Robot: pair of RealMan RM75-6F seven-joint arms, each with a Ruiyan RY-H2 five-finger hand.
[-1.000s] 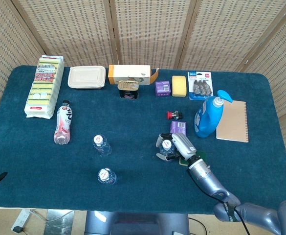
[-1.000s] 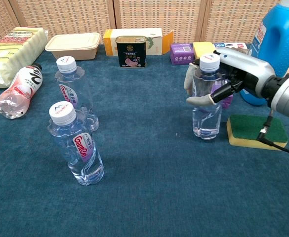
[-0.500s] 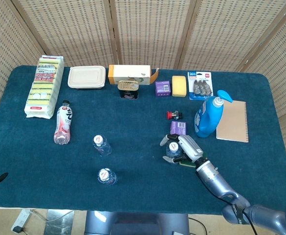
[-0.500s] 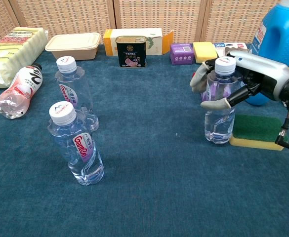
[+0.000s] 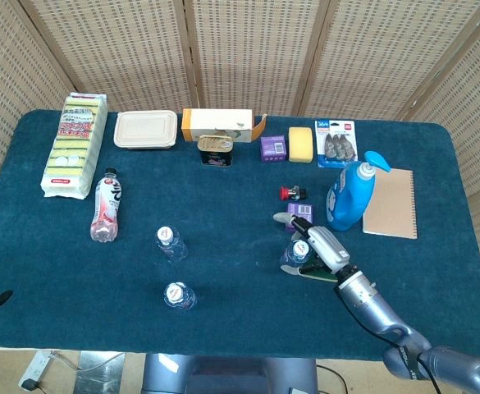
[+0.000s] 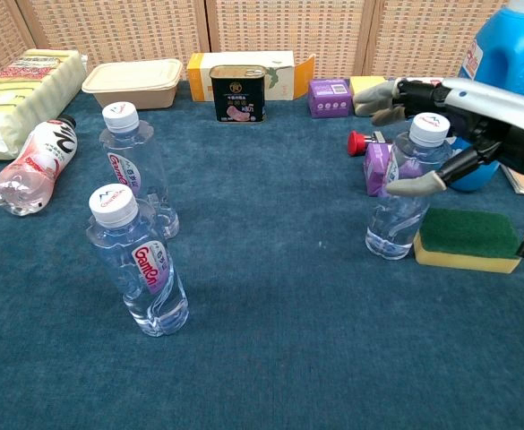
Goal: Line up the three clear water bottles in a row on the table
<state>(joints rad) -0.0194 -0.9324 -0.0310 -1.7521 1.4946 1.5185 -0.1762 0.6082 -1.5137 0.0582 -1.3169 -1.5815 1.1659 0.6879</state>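
Two clear water bottles stand upright at the left: the far one [image 5: 168,242] [image 6: 136,170] and the near one [image 5: 178,295] [image 6: 141,269]. The third clear bottle [image 5: 295,254] [image 6: 403,202] is right of centre, tilted with its cap leaning toward my right hand [image 5: 323,246] [image 6: 481,107]. The hand's fingers [image 6: 382,97] are spread away above and behind the cap, and the thumb lies across the front of the bottle. The bottle's base sits against a green and yellow sponge [image 6: 468,240]. My left hand is just seen at the left edge of the head view.
A purple box [image 5: 299,213] [image 6: 373,166], a red-capped item [image 5: 289,194] and a blue detergent bottle [image 5: 350,197] stand just behind the third bottle. A pink-labelled bottle [image 5: 107,209] lies at the left. Boxes, a can [image 5: 215,150] and a sponge pack line the back.
My right hand carried the third bottle rightward to the sponge, then spread its fingers off it. The bottle now leans to the right instead of standing upright.
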